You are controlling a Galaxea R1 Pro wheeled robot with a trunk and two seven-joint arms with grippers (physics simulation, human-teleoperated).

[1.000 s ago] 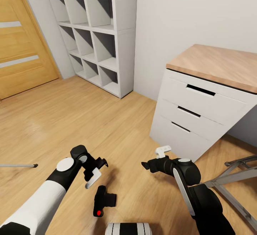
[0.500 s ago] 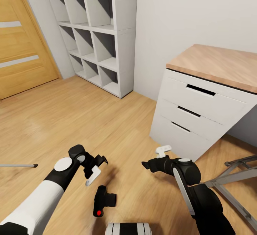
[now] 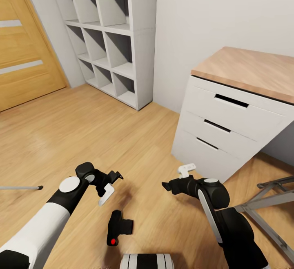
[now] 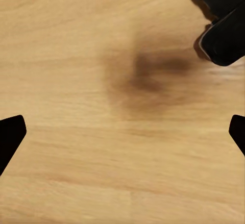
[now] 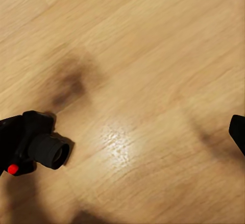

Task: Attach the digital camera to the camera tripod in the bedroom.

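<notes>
The digital camera (image 3: pixel 117 229) lies on the light wood floor (image 3: pixel 81 138) close in front of the robot's base, between the two arms, with its stubby lens pointing toward the right arm's side and its red dot at the end nearest the robot. In the right wrist view the camera (image 5: pixel 35 143) sits at the edge of the picture, lens toward the open floor, red dot just showing. The left gripper (image 3: pixel 109 185) hangs just above the floor a little beyond the camera and apart from it; its jaws stand wide apart with nothing between them, and in the left wrist view the two black fingertips (image 4: pixel 10 134) sit at opposite edges with bare planks between, while a dark part of the camera (image 4: pixel 222 20) shows in one corner. The right gripper (image 3: pixel 176 181) hovers near the camera on the other side, also clear of it; its fingers are spread, holding nothing. A thin grey tripod leg (image 3: pixel 20 187) with a black foot lies along the floor at the far left. To the right is a grey metal frame (image 3: pixel 265 203). Beyond stand a white drawer chest (image 3: pixel 228 130) with a wood top, white cube shelves (image 3: pixel 110 36) and an oak door (image 3: pixel 24 48).
</notes>
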